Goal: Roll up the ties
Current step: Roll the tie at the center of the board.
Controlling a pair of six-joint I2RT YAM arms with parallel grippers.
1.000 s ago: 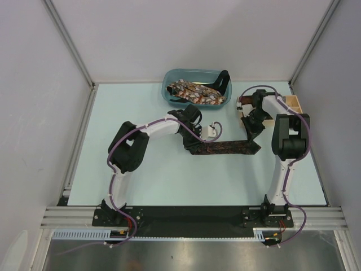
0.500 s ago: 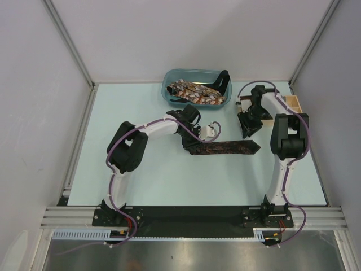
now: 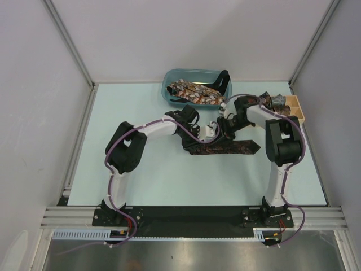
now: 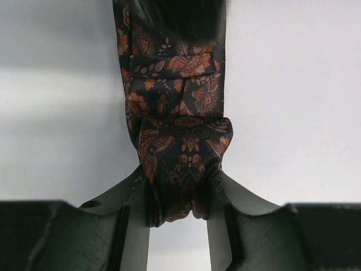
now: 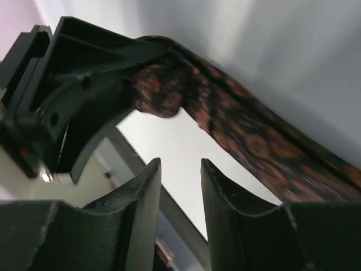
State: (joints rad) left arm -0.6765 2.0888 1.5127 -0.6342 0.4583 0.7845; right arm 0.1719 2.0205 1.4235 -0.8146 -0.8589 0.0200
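A dark brown tie (image 3: 228, 148) with an orange print lies stretched left to right on the table. My left gripper (image 3: 193, 147) is shut on its folded left end, which sits bunched between the fingers in the left wrist view (image 4: 179, 186), with the tie (image 4: 175, 84) running away from them. My right gripper (image 3: 221, 132) is open and empty just above the tie, close to the right of the left gripper. In the right wrist view its gap (image 5: 180, 172) faces the left gripper (image 5: 79, 96) and the tie (image 5: 254, 141). Coiled ties (image 3: 272, 101) sit in a wooden box.
A blue bin (image 3: 169, 90) holding several loose ties stands at the back centre. The wooden box (image 3: 294, 105) stands at the back right. Metal frame rails run along the table's left, back and right edges.
My right gripper has swung left from the wooden box side to beside the left gripper. The tie's right part now lies flat. The left gripper has kept its hold.
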